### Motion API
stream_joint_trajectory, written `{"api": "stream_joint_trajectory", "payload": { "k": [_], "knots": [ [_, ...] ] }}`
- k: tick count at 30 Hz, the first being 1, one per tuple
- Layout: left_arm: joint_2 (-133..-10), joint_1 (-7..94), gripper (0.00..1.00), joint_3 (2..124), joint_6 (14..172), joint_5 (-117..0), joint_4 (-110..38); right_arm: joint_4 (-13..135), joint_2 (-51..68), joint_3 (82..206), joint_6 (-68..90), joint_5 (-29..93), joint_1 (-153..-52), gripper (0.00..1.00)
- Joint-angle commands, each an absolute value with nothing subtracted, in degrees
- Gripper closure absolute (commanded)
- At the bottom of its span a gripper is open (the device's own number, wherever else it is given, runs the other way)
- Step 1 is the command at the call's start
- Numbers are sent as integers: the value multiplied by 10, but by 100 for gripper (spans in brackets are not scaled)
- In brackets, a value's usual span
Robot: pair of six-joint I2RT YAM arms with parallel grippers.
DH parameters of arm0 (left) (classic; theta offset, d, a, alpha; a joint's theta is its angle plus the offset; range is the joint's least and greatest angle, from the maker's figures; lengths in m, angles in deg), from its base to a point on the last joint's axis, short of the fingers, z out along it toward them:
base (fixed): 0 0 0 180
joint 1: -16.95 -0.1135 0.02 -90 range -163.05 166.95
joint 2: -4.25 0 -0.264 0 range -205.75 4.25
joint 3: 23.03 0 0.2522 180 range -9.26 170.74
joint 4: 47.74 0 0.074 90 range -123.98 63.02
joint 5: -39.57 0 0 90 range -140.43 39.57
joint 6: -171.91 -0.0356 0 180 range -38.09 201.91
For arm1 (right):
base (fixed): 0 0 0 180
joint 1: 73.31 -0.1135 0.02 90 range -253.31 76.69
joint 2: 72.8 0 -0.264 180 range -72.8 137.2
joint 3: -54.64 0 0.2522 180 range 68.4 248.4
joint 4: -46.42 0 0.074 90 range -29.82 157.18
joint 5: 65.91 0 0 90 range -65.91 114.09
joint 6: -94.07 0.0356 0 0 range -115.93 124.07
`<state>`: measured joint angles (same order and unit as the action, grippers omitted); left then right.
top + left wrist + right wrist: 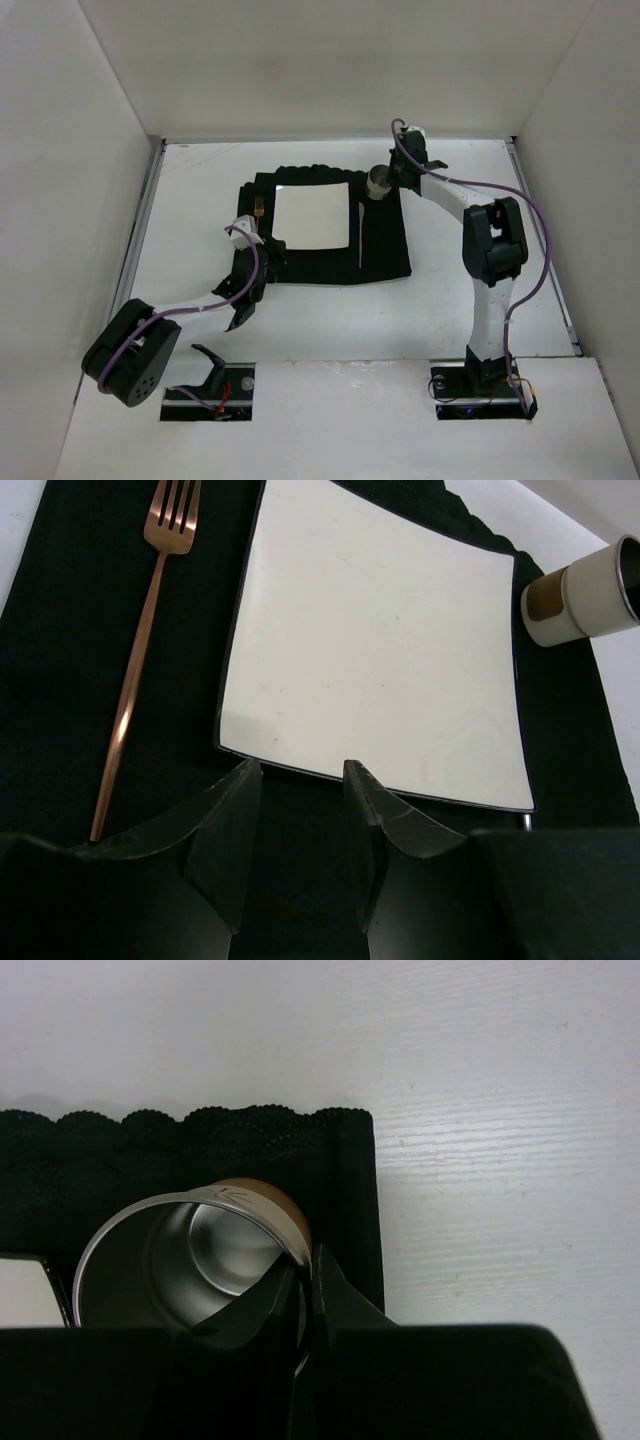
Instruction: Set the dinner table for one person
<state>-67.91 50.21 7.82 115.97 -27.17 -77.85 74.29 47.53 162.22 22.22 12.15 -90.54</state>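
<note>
On black mat (pixel 385 255), plate (pixel 312 215) beside fork (pixel 140 670) — left fingers (pixel 225 830) apart, empty; right fingers (pixel 345 1300) tight on cup (pixel 190 1250).

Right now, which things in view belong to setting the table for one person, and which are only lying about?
Belong to the job:
- dinner table
- black mat
- square white plate
- copper fork
- knife
- cup, pinched at its rim by the right tool

Lying about:
- no loose extras visible; only the fixed side rails
</note>
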Motion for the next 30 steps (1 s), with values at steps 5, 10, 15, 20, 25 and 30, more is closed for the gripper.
{"api": "stream_joint_trajectory", "payload": {
  "k": [5,10,15,20,25,30],
  "knots": [
    [-677,498,64,99,1167,-271,-800,746,470,1644,212,105,-908,72],
    [-677,498,64,99,1167,-271,-799,735,419,1627,223,110,-909,52],
    [-676,498,63,99,1167,-267,-796,699,328,1574,240,105,-909,37],
    [-669,503,63,102,1160,-260,-786,567,177,1386,323,64,-916,40],
    [-672,514,69,117,1148,-235,-756,380,47,1136,401,42,-963,89],
    [-655,510,84,136,1148,-203,-716,374,-7,1013,455,-3,-977,96]
  ]
}}
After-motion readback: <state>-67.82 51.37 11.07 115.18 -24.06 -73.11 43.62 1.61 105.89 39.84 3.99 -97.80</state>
